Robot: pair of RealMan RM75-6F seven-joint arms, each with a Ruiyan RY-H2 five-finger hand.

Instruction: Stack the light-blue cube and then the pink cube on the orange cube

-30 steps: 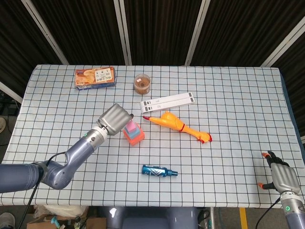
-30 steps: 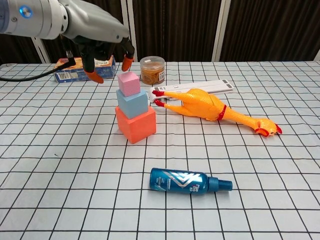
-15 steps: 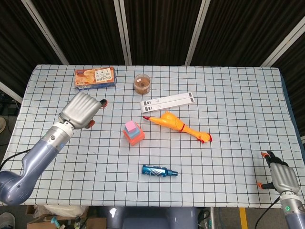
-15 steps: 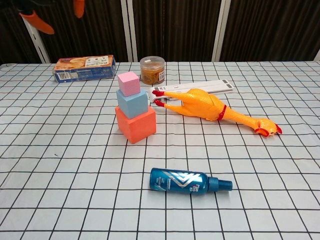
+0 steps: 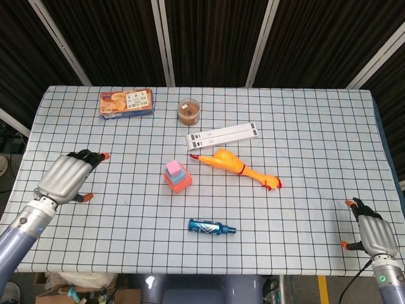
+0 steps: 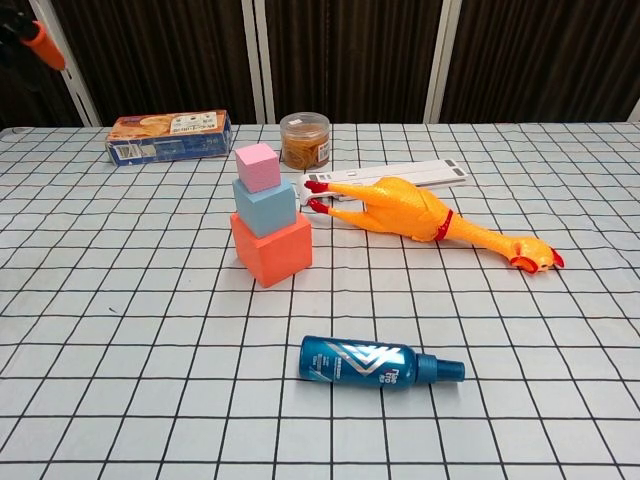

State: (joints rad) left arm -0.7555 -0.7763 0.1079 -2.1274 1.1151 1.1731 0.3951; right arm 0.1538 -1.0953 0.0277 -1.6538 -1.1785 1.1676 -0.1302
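A three-cube tower stands mid-table: the pink cube (image 6: 257, 167) on the light-blue cube (image 6: 265, 208) on the orange cube (image 6: 272, 249). From above, the pink cube (image 5: 173, 168) tops the light-blue cube. My left hand (image 5: 63, 178) hovers far to the left of the tower, fingers spread, holding nothing; only an orange fingertip (image 6: 41, 45) shows in the chest view. At the table's front right corner my right hand (image 5: 372, 233) is open and empty.
A rubber chicken (image 6: 420, 216) lies right of the tower, with a white strip (image 6: 410, 174) behind it. A blue spray bottle (image 6: 375, 363) lies in front. A jar (image 6: 304, 139) and a snack box (image 6: 169, 136) stand at the back.
My left hand has pulled away from the tower, moving left and toward the table's front edge, leaving the pink cube on top. The right hand has barely moved.
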